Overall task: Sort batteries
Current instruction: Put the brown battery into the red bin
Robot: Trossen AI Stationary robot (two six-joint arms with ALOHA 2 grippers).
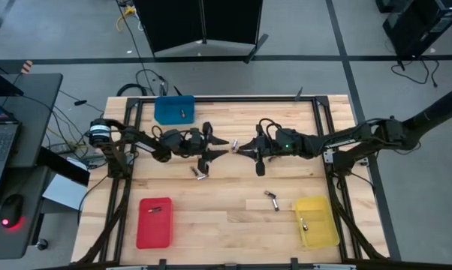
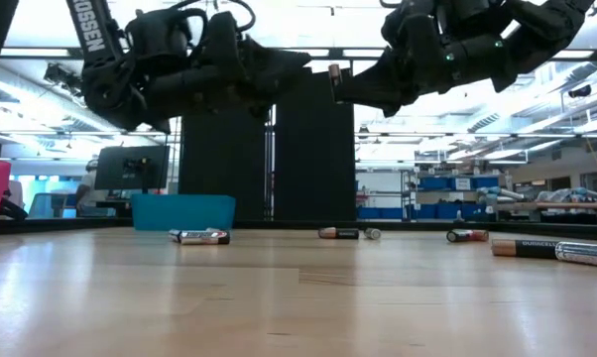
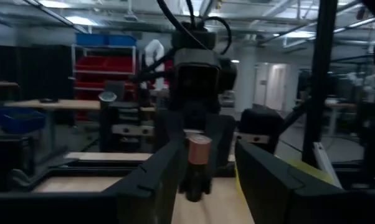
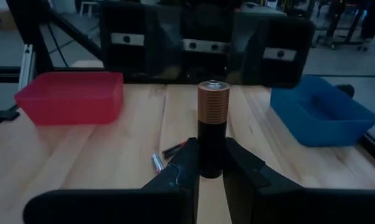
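Note:
A battery (image 4: 212,127) with a black body and a copper end is held in my right gripper (image 4: 211,165) above the table's middle, copper end pointing up. My left gripper (image 3: 207,163) is open. Its fingers (image 3: 156,180) stand just short of the battery's copper end (image 3: 199,151) without touching it. From above, the two grippers (image 1: 220,147) (image 1: 241,147) face each other tip to tip. Loose batteries (image 1: 200,173) (image 1: 272,199) lie flat on the wood. One cell each lies in the blue (image 1: 183,114), red (image 1: 157,209) and yellow (image 1: 303,223) trays. My right gripper pinches the battery's black end (image 4: 211,168) between its two fingers (image 4: 181,163). It comes in level from the table's right, fingers lying across the cell. The battery sticks up above the fingertips, lifted clear of the table, with its copper end (image 4: 212,93) free.
The blue tray (image 1: 173,109) sits at the far edge, left of centre. At the near left is the red tray (image 1: 154,222), at the near right the yellow tray (image 1: 317,221). From table height, several batteries (image 2: 199,236) (image 2: 338,234) (image 2: 556,251) lie scattered below the arms.

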